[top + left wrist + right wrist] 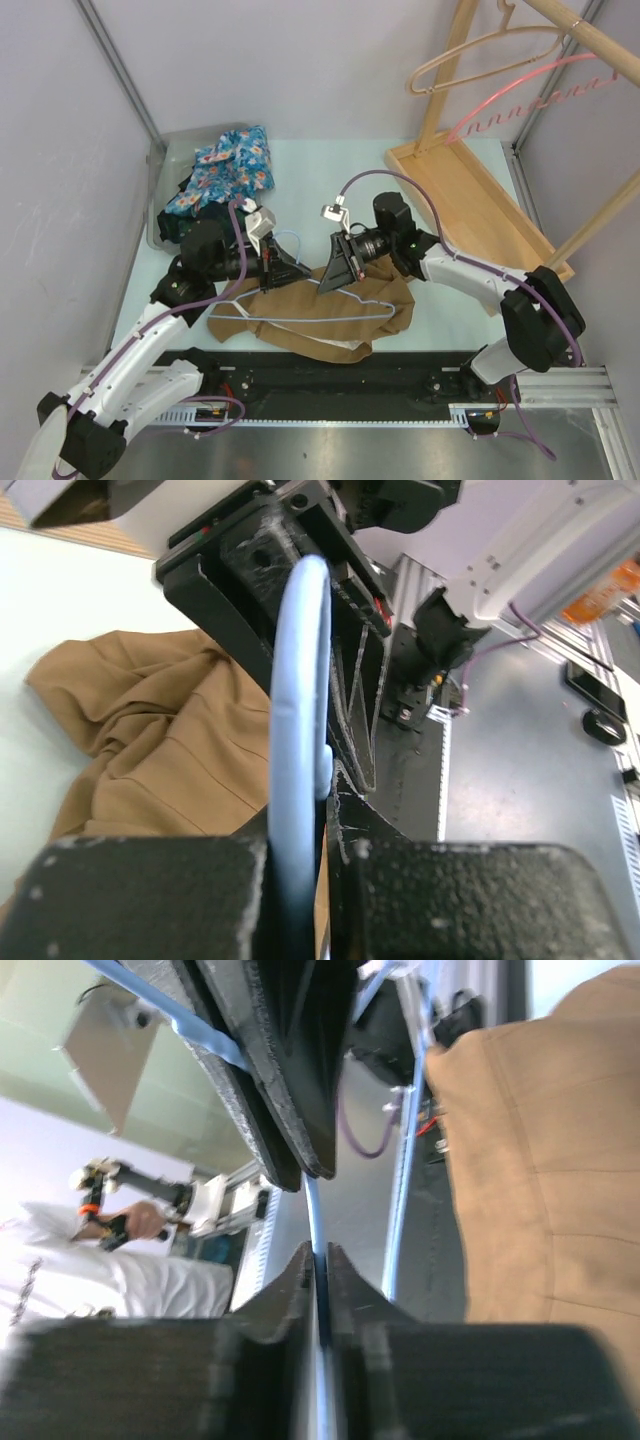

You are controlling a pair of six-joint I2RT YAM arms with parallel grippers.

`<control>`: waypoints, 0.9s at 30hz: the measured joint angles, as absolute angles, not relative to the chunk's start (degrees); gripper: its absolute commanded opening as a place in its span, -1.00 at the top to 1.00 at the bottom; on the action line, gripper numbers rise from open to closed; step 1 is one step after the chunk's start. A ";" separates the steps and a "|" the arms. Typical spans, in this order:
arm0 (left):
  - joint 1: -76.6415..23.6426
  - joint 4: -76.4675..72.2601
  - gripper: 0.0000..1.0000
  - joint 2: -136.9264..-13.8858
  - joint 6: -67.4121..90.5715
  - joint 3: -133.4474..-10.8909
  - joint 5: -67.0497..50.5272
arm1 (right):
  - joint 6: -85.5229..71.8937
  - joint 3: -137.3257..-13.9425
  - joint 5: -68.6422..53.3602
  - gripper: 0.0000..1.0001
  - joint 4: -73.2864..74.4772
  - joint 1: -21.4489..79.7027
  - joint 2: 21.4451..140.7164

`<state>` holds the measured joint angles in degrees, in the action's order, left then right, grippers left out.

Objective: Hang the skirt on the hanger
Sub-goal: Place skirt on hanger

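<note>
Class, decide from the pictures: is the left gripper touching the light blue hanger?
Touching. The left wrist view shows the left gripper shut on the hanger, with the blue hook clamped tight and no gap on either side.

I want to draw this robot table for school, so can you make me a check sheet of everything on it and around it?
Surface: pale table, arms bolted at its near edge.
Job's things: brown skirt lies crumpled near the arms; light blue hanger is held up above it, skirt not hung yet.
Clutter: flowery clothes in a grey bin, far left corner.
Grippers: left gripper, jaws shut on the hanger's hook; right gripper, jaws shut on its thin wire.
Cables: purple cables run along both arms.
Surroundings: wooden rack at far right, carrying a pink hanger and a beige hanger; grey walls.
</note>
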<state>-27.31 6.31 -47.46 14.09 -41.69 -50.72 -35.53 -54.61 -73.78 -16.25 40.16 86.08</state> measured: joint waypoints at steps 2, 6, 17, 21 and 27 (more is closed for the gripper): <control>-27.31 6.33 1.00 -47.35 14.00 -41.69 -49.36 | -34.39 -54.89 -72.53 0.19 -15.09 39.31 86.04; -27.07 6.39 1.00 -46.30 13.32 -41.69 -43.00 | -31.59 -55.00 -67.46 0.05 -9.76 36.49 84.58; -27.00 6.61 1.00 -43.24 13.37 -41.23 -24.77 | -21.15 -55.35 -32.60 -0.13 17.10 35.42 63.55; -26.96 6.63 1.00 -43.55 14.13 -41.23 -18.52 | -19.94 -56.31 -17.23 -0.37 25.78 46.63 60.25; -26.96 6.61 1.00 -45.19 15.29 -41.23 -12.05 | -22.15 -56.29 0.19 -0.36 35.62 60.27 63.99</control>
